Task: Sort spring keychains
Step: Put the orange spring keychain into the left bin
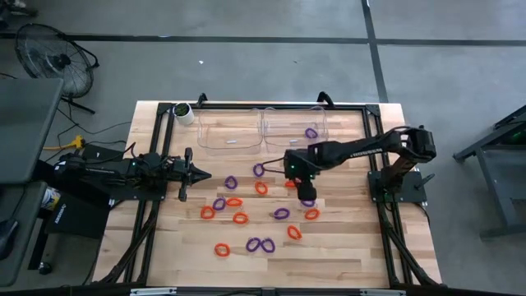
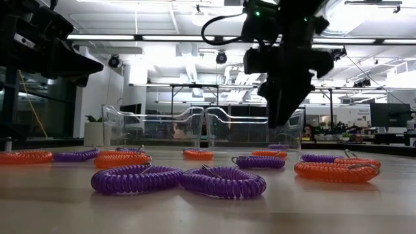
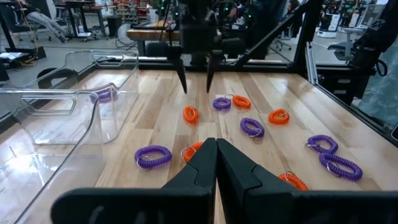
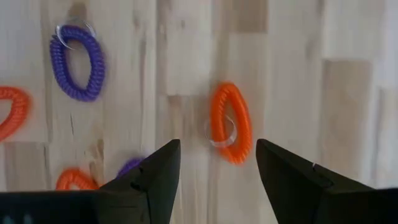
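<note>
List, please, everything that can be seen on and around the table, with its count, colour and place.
orange keychains: about eight, orange-red, scattered on the table's middle and near part
purple keychains: about seven, purple, loose among the orange ones
purple keychain: one, inside the right bin
bins: two, clear, side by side at the far edge
cup: one, white, far left corner
table: one, light wood
fan: one, black, on the floor
left arm: dark, waiting at left, jaws shut
right arm: dark, jaws open above an orange keychain
</note>
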Motion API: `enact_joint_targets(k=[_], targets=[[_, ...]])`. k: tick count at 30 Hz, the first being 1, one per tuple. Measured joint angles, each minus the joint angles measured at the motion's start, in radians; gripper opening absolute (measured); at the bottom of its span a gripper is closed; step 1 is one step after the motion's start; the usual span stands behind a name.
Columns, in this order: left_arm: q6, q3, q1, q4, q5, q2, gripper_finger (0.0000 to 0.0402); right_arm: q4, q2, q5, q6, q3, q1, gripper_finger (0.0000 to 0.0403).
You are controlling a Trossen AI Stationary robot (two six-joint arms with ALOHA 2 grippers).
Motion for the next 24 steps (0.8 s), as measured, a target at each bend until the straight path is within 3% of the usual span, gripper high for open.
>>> enact_joint_targets(k=[12, 24], targets=[[0.0, 0.0, 0.0, 0.0, 0.0, 0.0, 0.0003, 0.19, 0.0, 0.033, -0.042, -0.136, 0.021, 0.0204], [0.0, 0.0, 0.0, 0.0, 0.0, 0.0, 0.0003, 0.243, 0.051, 0.051, -0.061, -0.134, 0.027, 0.0201]])
